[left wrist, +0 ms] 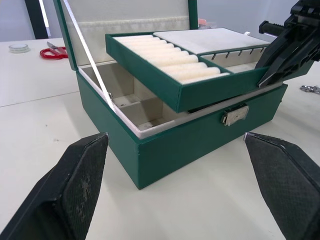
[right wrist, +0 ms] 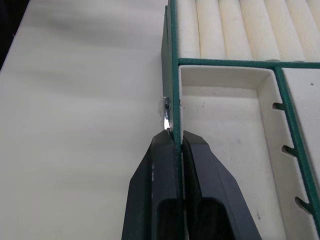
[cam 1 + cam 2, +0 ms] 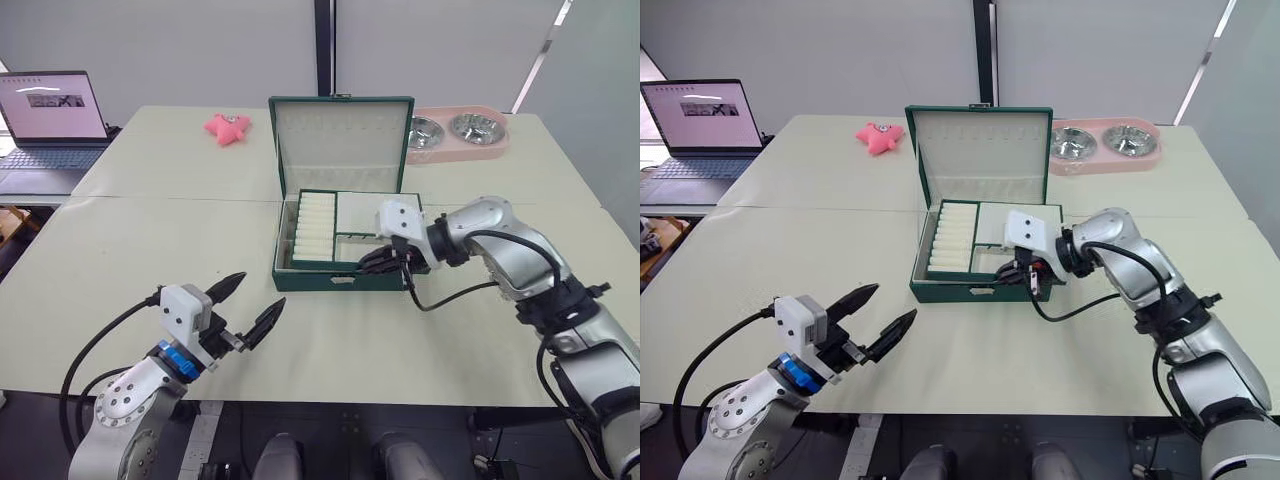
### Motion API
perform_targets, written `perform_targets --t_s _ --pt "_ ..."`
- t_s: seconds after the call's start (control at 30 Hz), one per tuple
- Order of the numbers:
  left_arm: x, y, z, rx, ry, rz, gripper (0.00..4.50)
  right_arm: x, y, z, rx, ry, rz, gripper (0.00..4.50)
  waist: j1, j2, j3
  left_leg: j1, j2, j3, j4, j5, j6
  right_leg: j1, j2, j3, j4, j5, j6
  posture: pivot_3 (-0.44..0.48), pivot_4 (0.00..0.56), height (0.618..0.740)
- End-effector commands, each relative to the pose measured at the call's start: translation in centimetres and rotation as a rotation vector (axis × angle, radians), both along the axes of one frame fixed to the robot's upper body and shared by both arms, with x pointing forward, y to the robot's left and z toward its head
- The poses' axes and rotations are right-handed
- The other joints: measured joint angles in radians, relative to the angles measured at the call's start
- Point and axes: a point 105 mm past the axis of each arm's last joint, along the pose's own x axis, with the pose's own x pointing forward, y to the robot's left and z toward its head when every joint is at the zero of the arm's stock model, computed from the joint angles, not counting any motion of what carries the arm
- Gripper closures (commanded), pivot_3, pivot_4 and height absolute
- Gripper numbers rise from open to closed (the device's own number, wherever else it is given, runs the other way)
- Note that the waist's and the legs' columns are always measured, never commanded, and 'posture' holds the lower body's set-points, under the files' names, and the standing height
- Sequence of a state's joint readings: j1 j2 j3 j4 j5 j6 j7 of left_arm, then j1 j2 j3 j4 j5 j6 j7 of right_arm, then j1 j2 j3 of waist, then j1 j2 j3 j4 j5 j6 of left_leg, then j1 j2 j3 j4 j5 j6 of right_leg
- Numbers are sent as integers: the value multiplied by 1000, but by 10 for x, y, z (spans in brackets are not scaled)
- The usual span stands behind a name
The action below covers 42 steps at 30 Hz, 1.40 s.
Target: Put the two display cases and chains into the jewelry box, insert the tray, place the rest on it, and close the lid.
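The dark green jewelry box (image 3: pixel 330 279) stands open mid-table, its lid (image 3: pixel 340 140) upright behind it. The tray (image 1: pixel 200 92) hangs tilted just above the box's opening, its left end higher, in the left wrist view. My right gripper (image 3: pixel 386 262) is shut on the tray's front rim near its middle; the fingertips (image 2: pixel 167 142) pinch the thin green wall. My left gripper (image 3: pixel 256 298) hovers open over the table, in front of the box and to its left. A bit of silver chain (image 1: pixel 310 89) lies on the table past the box's right end. The display cases are hidden.
A laptop (image 3: pixel 55 110) sits at the far left. A pink star toy (image 3: pixel 228 127) and a pink double bowl (image 3: pixel 458 132) lie behind the box. Red scissors (image 1: pixel 54 51) and a tape roll (image 1: pixel 19 47) rest on the table beyond the box.
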<state>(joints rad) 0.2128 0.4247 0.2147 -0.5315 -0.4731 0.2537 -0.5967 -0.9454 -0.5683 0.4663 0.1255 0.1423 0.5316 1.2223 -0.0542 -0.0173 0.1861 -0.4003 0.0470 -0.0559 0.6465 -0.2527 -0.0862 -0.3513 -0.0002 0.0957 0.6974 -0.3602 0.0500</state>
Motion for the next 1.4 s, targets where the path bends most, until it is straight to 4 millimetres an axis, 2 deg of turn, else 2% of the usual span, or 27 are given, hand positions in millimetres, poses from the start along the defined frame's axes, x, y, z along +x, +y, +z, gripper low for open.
perform_targets --t_s 0.03,0.2,0.73,1.23,1.4 --pt "-6 -1 15 -9 -66 12 0 7 10 12 2 -56 29 4458 -1 0 0 0 0 0 0 0 0 0 0 0 0 0 0 0 150 740" --pt "-9 0 15 -20 -64 30 0 15 19 12 4 -56 30 4458 -3 0 0 0 0 0 0 0 0 -1 0 0 0 0 0 0 150 740" --pt "-5 -1 17 -17 -63 27 0 7 32 4 -7 -38 69 4458 -3 0 0 0 0 0 0 0 0 -1 0 0 1 0 0 0 150 740" --pt "-3 -1 17 -15 -65 28 0 7 32 -1 -16 -35 79 4458 -3 0 0 0 0 0 -1 0 0 -1 0 0 0 0 0 0 150 740" --pt "-2 -2 17 -18 -68 29 0 9 32 3 -1 -39 80 3289 -3 0 0 0 0 0 -1 0 0 -1 0 0 0 0 0 0 150 740"
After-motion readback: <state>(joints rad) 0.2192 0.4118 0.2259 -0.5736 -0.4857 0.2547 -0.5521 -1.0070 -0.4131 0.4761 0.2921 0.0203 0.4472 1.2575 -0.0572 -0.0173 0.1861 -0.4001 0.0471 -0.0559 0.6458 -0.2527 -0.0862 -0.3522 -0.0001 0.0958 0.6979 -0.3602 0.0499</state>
